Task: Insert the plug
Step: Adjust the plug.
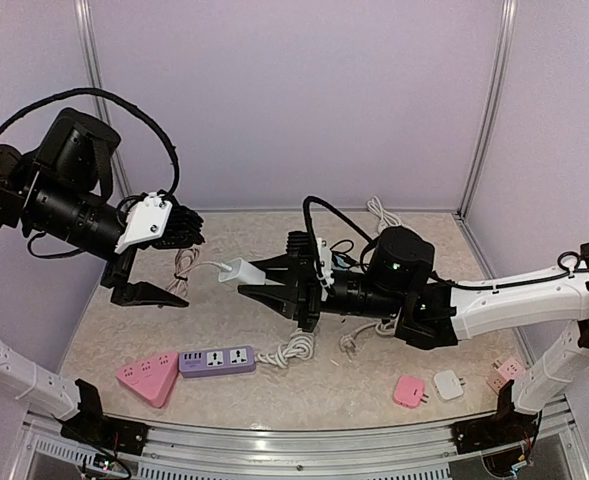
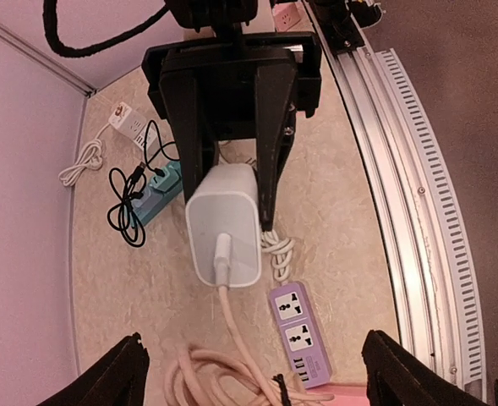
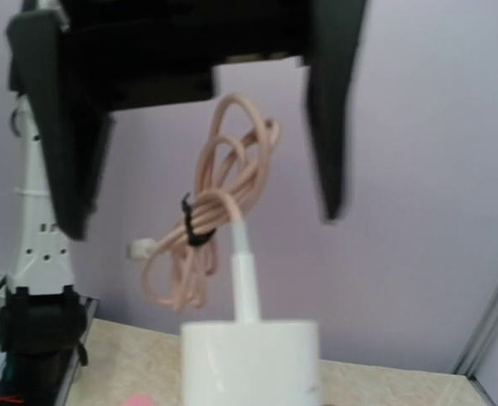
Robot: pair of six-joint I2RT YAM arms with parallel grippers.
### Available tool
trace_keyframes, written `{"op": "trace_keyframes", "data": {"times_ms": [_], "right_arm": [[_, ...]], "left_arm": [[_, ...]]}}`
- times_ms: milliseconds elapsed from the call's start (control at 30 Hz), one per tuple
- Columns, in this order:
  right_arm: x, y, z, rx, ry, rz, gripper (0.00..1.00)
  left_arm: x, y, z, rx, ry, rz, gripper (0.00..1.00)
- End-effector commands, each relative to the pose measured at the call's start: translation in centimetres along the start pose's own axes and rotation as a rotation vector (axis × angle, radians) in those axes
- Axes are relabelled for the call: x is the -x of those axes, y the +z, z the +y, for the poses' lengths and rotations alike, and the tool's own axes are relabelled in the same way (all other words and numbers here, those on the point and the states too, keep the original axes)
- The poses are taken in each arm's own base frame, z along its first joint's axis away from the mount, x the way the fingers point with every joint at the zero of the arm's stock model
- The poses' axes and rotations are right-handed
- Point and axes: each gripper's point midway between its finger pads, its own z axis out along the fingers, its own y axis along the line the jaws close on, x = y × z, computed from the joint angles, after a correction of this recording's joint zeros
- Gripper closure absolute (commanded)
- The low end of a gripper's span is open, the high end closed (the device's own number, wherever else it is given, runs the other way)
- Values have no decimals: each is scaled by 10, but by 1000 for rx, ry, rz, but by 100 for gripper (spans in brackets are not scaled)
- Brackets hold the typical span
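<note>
White block-shaped plastic charger plug (image 1: 240,271) hangs mid-air, clamped in the right gripper (image 1: 254,278), lying level, cable end toward the spread, empty left gripper (image 1: 169,260); the purple rectangular power strip (image 1: 217,360) lies below, nearer the front.

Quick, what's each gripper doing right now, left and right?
Left gripper: open, holding nothing.
Right gripper: closed on the white charger.

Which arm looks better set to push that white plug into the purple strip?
The right. Its gripper holds the white plug between its fingers, raised off the table near the purple strip. The left gripper hangs open, holding nothing.
</note>
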Motion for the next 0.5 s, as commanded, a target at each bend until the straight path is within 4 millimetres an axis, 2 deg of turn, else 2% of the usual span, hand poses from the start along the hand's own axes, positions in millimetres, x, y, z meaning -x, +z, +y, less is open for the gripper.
{"op": "trace_keyframes", "data": {"times_ms": [0,233,433,467], "right_arm": [[6,-4,6,-6,-14,-46,100],[8,-8,5,-22,-61,-45,100],[8,-7,4,-25,-81,-38,100],[9,-6,4,-23,-81,-38,100]], "left_arm": [[11,27,16,55,21,8,19],[10,57,19,52,4,30,42],[16,62,21,44,9,7,65],[15,62,19,38,8,5,71]]}}
